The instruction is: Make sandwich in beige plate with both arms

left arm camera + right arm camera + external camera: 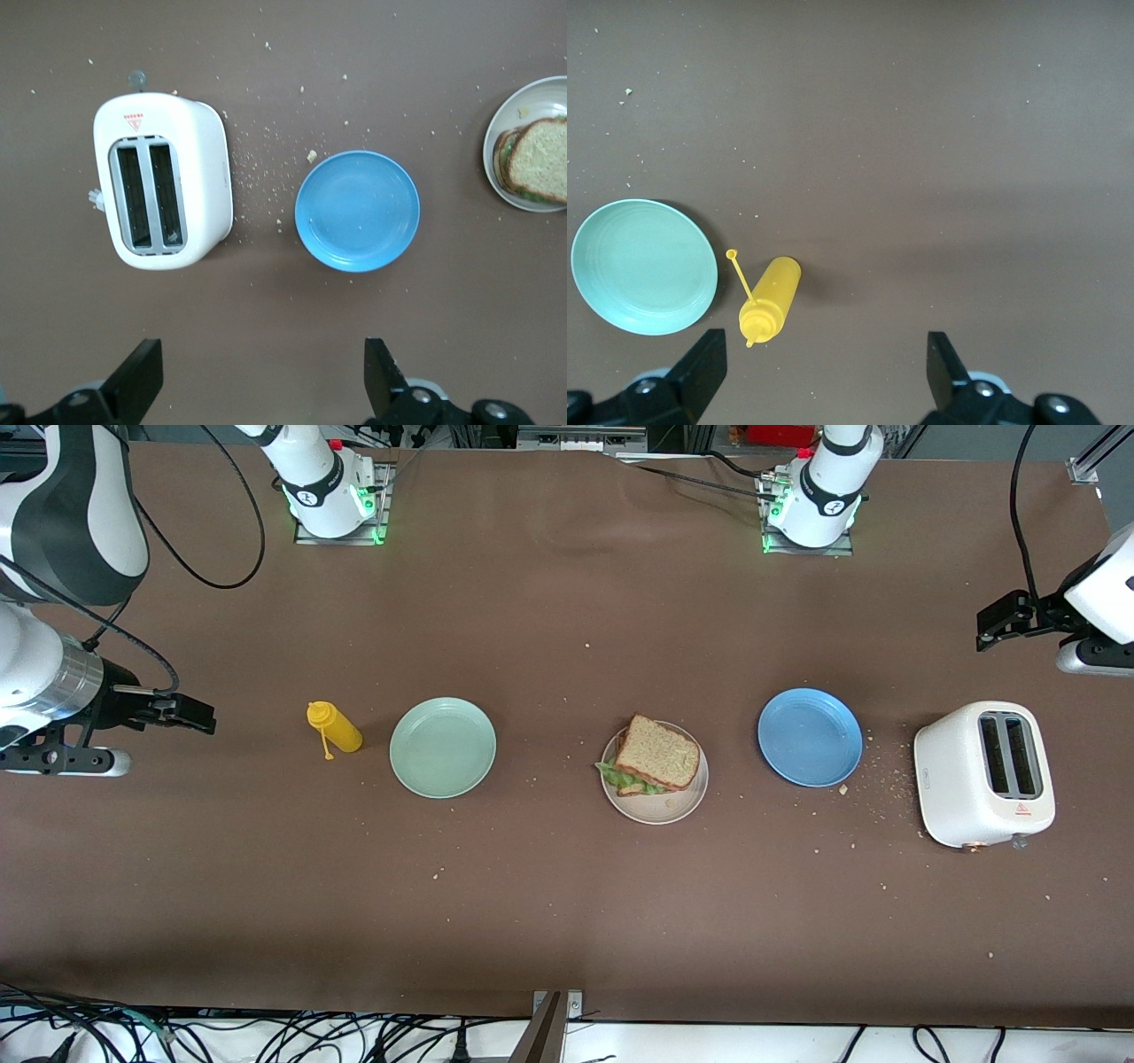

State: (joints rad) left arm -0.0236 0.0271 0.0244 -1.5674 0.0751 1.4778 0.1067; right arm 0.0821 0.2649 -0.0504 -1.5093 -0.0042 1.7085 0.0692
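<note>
front view: sandwich sits done, arms hang at the table ends

the sandwich (656, 761) lies stacked on the beige plate (664, 808), lettuce poking out at the edge toward the mint-green plate (442, 747). the beige plate sits between that one and the blue plate (810, 737), well apart from both. the left gripper (263, 381) hangs over bare table by the toaster (983, 773), jaws wide apart, holding nothing. the right gripper (825, 376) hangs over its own end of the table near the yellow bottle (333, 728), which stands upright, jaws likewise apart and empty.

to my eye the build looks finished; all that is left is to keep both arms high and away from the plate. the brown tabletop (567, 903) is strewn with crumbs, thickest around the toaster. cables trail along the table's near edge.
</note>
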